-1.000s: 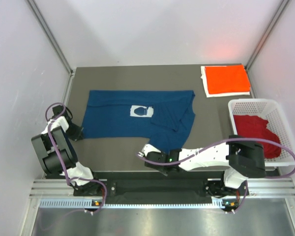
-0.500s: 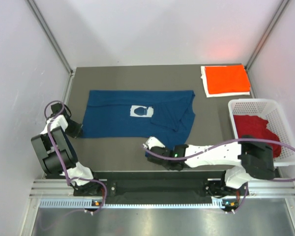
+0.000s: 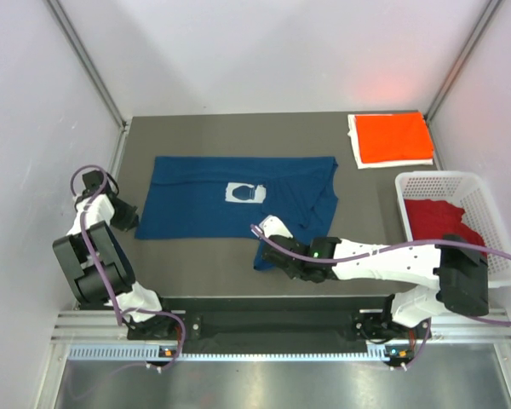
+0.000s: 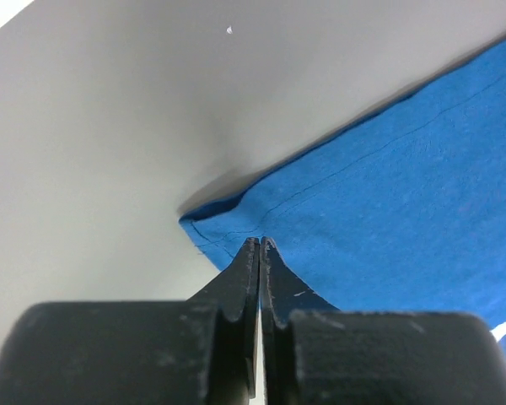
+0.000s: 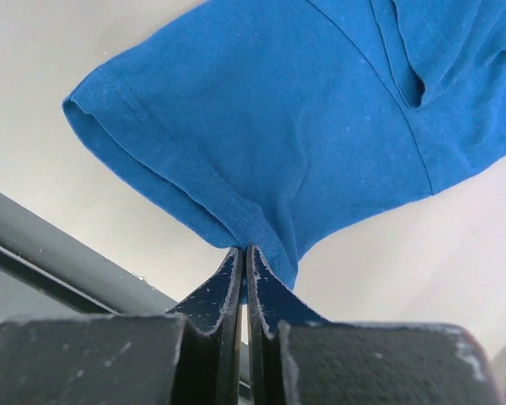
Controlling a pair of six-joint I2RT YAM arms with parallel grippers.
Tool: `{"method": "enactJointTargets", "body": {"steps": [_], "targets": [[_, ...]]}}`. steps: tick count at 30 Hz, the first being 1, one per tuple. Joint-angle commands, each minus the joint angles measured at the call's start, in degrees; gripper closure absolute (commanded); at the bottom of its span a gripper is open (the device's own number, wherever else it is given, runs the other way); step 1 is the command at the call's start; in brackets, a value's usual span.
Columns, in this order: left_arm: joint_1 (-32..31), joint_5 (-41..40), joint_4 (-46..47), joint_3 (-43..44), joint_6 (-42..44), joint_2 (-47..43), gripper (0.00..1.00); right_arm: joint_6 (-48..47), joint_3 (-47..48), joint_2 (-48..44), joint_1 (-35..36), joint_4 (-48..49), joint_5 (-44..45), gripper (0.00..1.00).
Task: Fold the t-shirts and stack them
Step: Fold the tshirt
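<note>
The left arm's fingers are pressed flat together. Their tips pinch a hem corner of the navy blue short-sleeved cloth t-shirt. The cloth puckers at the pinch and stands slightly off the surface, casting a shadow under it. From above, this grip sits at 9 o'clock on the grey tabletop, at the shirt's 8 o'clock corner.

The right arm's fingers are also closed with no gap, nipping the stitched hem of a sleeve. The sleeve fans out from their tips toward 12 o'clock. In the overhead view this grip is at 6 o'clock on the tabletop, and the arm reaches in low from 4 o'clock.

Between the two grips the shirt lies spread front up in the middle of the tabletop. Its collar points to 3 o'clock, its bottom hem to 9 o'clock, and a small white chest print shows near its centre.

Well apart from it, at 1 o'clock, a bright orange-red t-shirt is folded into a neat rectangle. It rests on something white that shows along its 9 and 6 o'clock edges.

At 3 o'clock stands a white plastic lattice basket with a dark red t-shirt bundled loosely inside.
</note>
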Motion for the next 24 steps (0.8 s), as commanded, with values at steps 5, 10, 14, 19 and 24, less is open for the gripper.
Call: {"method": "enactJointTargets", "body": {"steps": [5,10,14,19,24], "targets": [[0.33,-6.38,-4.31,1.37,0.13,-2.68,0.66,0.91,2.54,-0.06,-0.38,-0.93,-0.31,1.00],[0.33,-2.43,1.49,-5.93,-4.08,-8.04,0.55,1.00,2.89,-1.56,-1.26,-2.51,-2.59,1.00],[0.41,-1.28,5.87,-8.48,-5.58,-7.70,0.55,1.61,4.83,-1.65,-1.43,-4.70,-2.94,1.00],[0.59,-4.79,6.67,-9.45,-4.62,-5.58,0.56,2.76,5.62,-1.03,-1.43,-4.35,-3.64,1.00],[1.12,-6.03,9.30,-12.52,-5.58,-8.04,0.54,2.06,6.50,-0.15,-1.52,-5.49,-2.68,1.00]]}}
